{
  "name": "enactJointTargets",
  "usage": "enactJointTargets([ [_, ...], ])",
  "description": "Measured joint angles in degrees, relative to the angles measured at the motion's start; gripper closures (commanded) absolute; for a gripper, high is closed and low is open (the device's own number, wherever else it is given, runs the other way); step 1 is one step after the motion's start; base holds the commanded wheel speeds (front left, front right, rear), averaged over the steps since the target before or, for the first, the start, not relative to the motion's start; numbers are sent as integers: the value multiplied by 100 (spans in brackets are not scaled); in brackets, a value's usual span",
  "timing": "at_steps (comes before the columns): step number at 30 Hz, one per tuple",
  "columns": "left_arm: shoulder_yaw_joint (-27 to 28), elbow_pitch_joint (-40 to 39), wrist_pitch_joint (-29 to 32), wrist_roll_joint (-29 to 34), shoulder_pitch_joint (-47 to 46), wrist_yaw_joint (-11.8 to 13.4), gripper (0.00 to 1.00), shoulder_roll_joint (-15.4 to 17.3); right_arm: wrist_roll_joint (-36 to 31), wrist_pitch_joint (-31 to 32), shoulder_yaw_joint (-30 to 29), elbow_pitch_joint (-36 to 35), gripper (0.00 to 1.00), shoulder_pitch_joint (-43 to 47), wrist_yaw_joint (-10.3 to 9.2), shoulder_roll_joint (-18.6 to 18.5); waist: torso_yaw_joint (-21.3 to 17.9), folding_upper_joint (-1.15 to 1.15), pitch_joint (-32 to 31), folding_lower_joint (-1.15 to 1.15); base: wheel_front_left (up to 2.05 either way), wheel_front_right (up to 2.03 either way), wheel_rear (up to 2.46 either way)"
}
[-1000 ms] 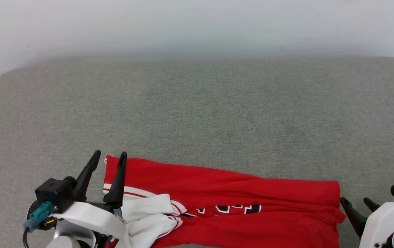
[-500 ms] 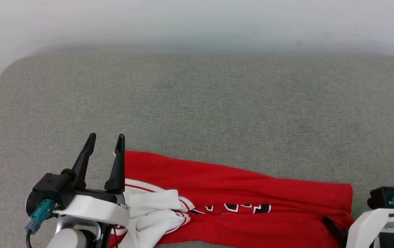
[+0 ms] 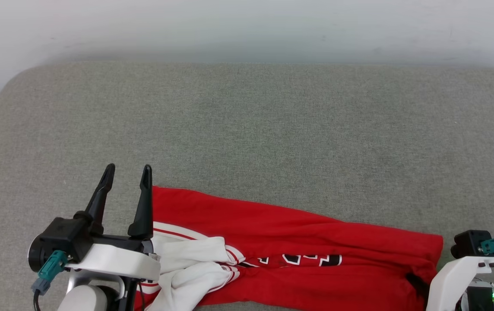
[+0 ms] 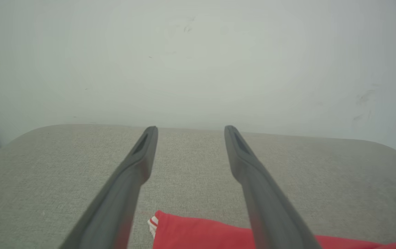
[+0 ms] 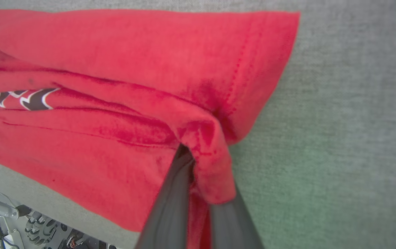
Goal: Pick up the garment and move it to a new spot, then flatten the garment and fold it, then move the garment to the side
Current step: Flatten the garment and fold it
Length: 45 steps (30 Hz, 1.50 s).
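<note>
Currently I have the right gripper [image 5: 198,166] clamped on the red jersey [image 3: 299,233] at its hem end; it lies bunched along the grey cushion's [image 3: 247,129] near edge. The left gripper [image 3: 127,168] stands spread, empty. Risk: single-point lifting twists the fabric, and a thin pinch may slip.

SITE: I read it as a bare test room | CUES: plain white wall [image 3: 247,26], grey cloth-covered surface [image 3: 247,129]

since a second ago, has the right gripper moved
Yes. The right gripper left the grey cushion beside the garment and went leftward onto its hem, now shut on it.
</note>
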Motion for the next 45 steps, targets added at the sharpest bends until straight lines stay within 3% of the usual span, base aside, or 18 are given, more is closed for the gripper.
enactJointTargets([
  [7, 162, 45, 0, 166, 90, -89, 0, -109, -46, -247, -99, -345, 100, -143, 0, -124, -39, 0, -49, 0, 0, 0, 0],
  [19, 287, 105, -1, 286, 203, -224, 0, -183, -148, -261, -1358, -339, 100, -155, 2, -326, -99, 0, -144, 0, 0, 0, 0],
  [25, 312, 148, -1, 331, 221, -245, 0, -222, 226, -336, -1511, -436, 100, -154, 1, -204, -105, 0, -198, 1, 0, 0, 0],
  [38, 293, 230, -1, 346, 245, -289, 0, -278, 2693, -167, -606, -592, 100, 115, 0, 463, 1, 0, -310, 0, 0, 0, 0],
  [45, 243, 252, 18, 344, 221, -291, 0, -274, 3179, -240, 253, -375, 100, -204, 0, 621, 161, 0, -278, 1, 0, 0, 0],
])
